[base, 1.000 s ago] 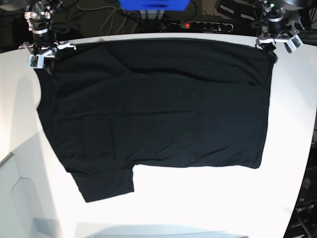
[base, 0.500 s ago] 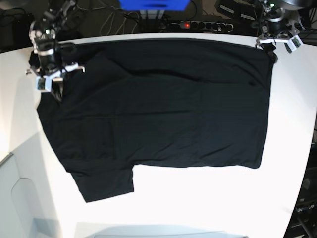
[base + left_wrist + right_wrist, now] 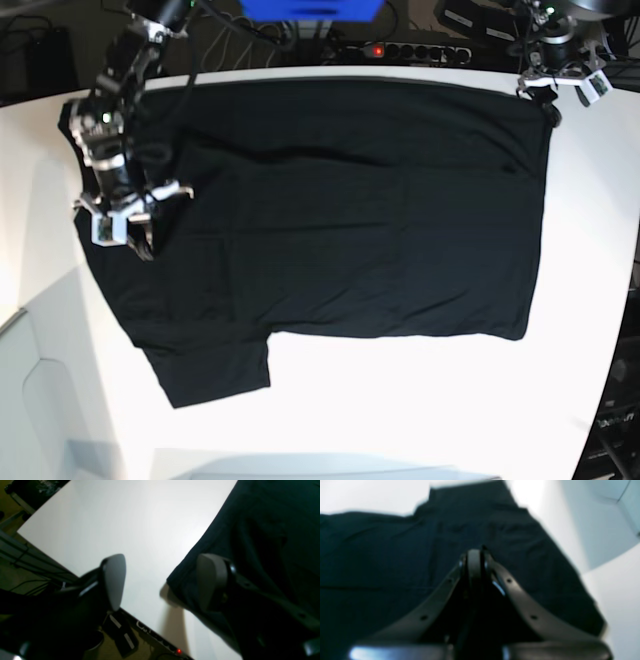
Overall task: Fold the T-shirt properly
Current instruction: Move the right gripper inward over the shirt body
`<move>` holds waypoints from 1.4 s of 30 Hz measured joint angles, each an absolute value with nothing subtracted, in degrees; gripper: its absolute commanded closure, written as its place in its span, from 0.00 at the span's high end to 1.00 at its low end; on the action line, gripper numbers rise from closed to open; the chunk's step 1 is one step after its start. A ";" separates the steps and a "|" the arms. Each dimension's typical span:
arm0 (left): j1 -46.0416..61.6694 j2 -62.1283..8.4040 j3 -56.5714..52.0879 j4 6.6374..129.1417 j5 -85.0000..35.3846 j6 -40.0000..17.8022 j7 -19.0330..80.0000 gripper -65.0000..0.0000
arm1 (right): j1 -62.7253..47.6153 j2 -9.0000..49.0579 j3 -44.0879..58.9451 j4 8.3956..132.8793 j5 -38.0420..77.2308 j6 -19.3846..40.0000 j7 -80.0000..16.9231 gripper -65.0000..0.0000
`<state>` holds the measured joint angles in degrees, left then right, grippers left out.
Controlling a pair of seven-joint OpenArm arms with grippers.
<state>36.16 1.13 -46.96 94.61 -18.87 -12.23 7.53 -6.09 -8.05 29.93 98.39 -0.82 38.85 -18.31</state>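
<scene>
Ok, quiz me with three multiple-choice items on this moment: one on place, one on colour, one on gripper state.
1. Where is the right gripper?
A. over the black cloth T-shirt
B. off the white table
C. at the blue box

2. What colour shows on the shirt?
A. purple
B. plain black
C. white

3. How are the left gripper's fingers?
A. clamped on cloth
B. spread apart
C. hidden

Answers: 1 A, the base view shows it above the shirt's side; 2 B, no print visible; 3 B, the left wrist view shows a wide gap holding nothing.
</scene>
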 measured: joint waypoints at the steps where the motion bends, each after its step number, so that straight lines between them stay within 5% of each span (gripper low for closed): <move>1: 36.14 1.23 -47.46 94.61 -18.87 -12.27 7.55 0.66 | -4.58 -7.51 29.87 96.90 -0.86 38.89 -19.73 0.00; 5: 36.18 1.10 -49.54 94.63 -18.96 -12.14 7.51 0.66 | 0.78 -6.04 29.98 92.14 -5.28 38.81 -24.69 0.03; 16: 36.12 1.28 -50.33 94.63 -19.18 -12.21 7.51 0.66 | 0.86 -7.44 30.30 96.95 -7.92 38.96 -25.56 0.52; 28: 34.68 0.10 -50.17 94.63 -18.81 -12.21 7.55 0.66 | -24.25 -8.25 16.19 108.99 -7.64 39.42 -24.60 0.53; 42: 33.95 -0.01 -50.28 94.61 -18.72 -12.23 7.51 0.66 | -27.29 -6.35 15.57 103.02 -7.94 39.40 -16.71 0.52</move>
<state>33.95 -0.01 -50.28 94.61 -18.72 -12.23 7.51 -27.29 -6.35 15.57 103.02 -7.94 39.40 -16.71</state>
